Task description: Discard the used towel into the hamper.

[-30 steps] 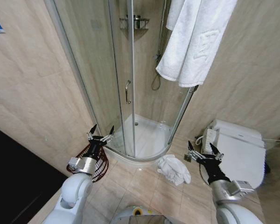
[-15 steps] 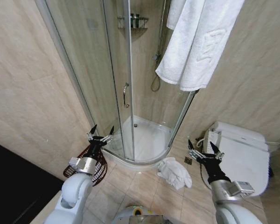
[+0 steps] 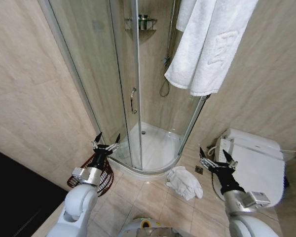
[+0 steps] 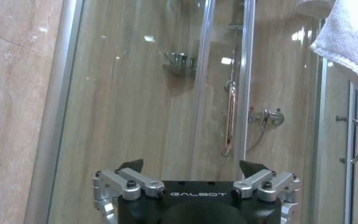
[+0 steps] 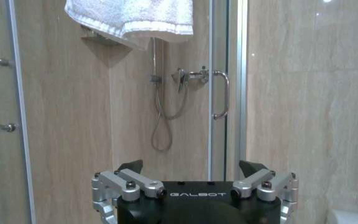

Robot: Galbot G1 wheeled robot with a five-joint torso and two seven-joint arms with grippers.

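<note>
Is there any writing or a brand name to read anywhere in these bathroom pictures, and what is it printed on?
"GALBOT": on the black body of the left gripper, in the left wrist view.
"GALBOT": on the black body of the right gripper, in the right wrist view.
The hanging white towel bears an embossed mark, too faint to read.
The bottles on the shower shelf are too small to read.

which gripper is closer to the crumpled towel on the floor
Right. The right gripper hangs just beside the crumpled towel, toilet side; the left gripper is across the floor, above the hamper.
</note>
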